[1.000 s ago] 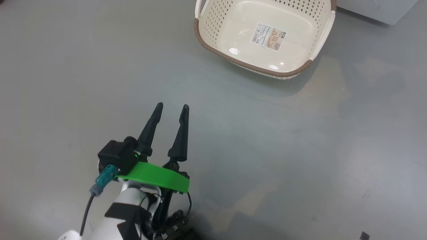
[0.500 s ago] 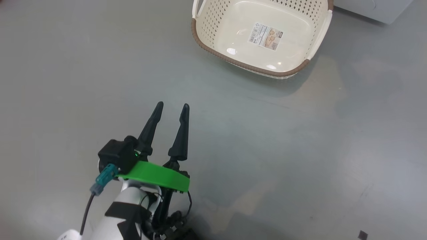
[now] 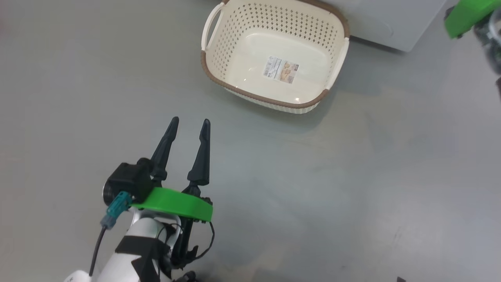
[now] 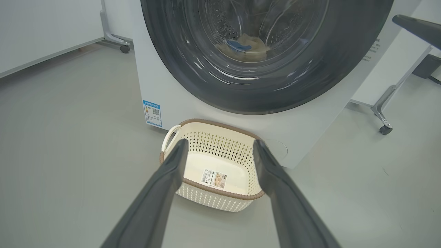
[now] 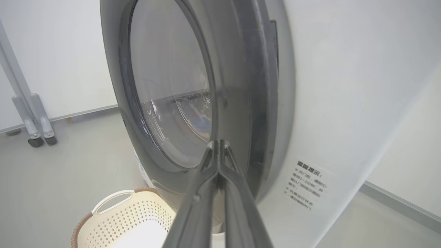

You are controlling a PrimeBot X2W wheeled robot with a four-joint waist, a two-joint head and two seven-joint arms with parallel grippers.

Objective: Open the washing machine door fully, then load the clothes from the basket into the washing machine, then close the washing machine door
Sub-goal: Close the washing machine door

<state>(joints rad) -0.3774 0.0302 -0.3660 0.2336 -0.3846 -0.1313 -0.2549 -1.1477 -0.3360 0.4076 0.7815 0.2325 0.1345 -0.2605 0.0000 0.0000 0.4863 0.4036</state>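
The basket [image 3: 258, 96] stands empty on the grey floor, right in front of the washing machine [image 4: 165, 93]. The washing machine door [image 4: 193, 69] lies against the machine's front, and the clothes [image 4: 246, 46] show through its glass, inside the drum. My left gripper [image 3: 190, 120] hangs open over bare floor, short of the basket [image 4: 220, 196], with nothing between its fingers. My right gripper [image 5: 217, 143] is shut, its tips close to the black rim of the door [image 5: 237, 86]; I cannot tell whether they touch it. That arm's green bracket [image 3: 467, 15] shows at the upper right.
A blue sticker [image 4: 152, 113] sits low on the machine's front. Wheeled frame legs stand on either side of the machine [image 4: 382, 117] [image 5: 34, 131], with white panels behind. Open grey floor [image 3: 352, 176] lies to the right of my left arm.
The head camera has moved: the basket now sits lower and further left, with more of the machine's base in view. The right arm's green bracket has come in at the upper right. Both grippers are unchanged.
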